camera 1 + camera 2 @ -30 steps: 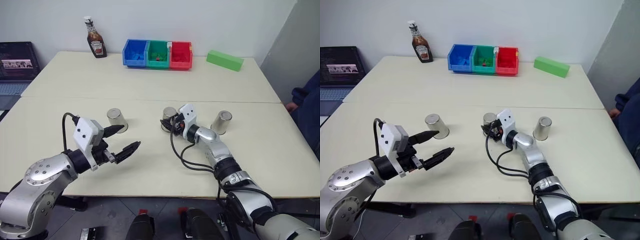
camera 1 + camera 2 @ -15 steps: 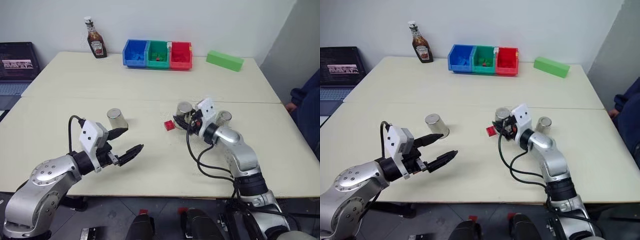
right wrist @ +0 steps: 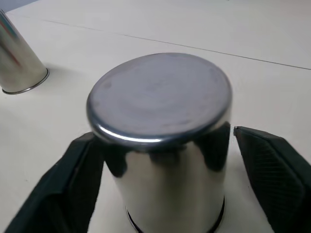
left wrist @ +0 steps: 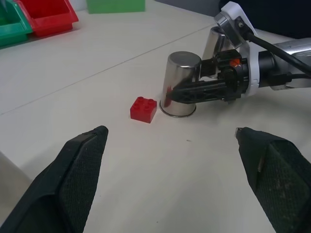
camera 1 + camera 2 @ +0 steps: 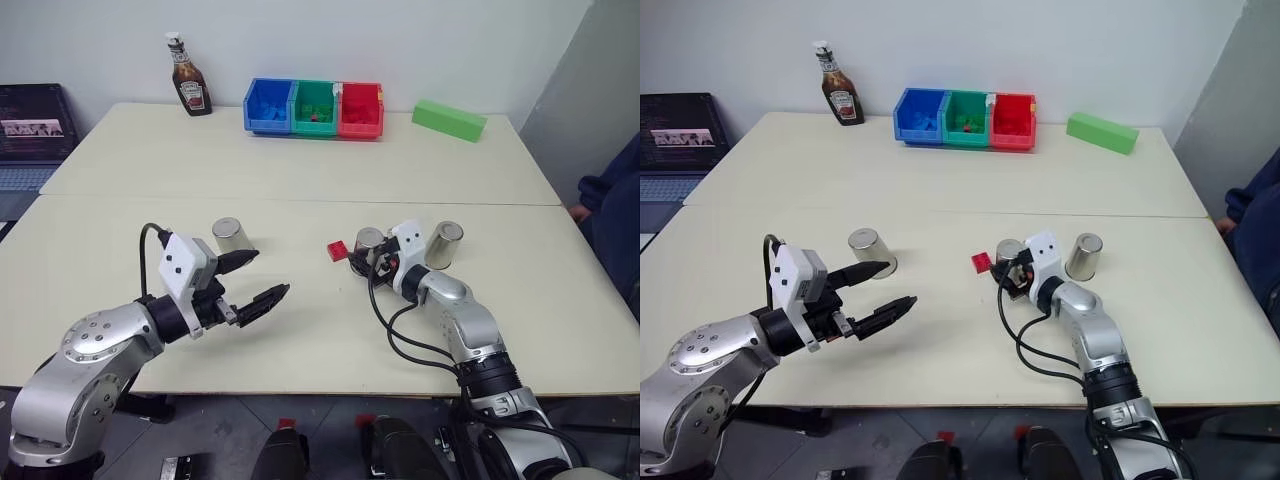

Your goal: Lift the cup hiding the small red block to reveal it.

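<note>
Silver metal cup [image 5: 369, 244] stands upside down on the table between the open fingers of the right gripper [image 5: 366, 262], tiny red square block [image 5: 338, 250] uncovered just beside it.

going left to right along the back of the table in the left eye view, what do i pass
laptop → ketchup bottle → blue bin → green bin → red bin → green block
</note>
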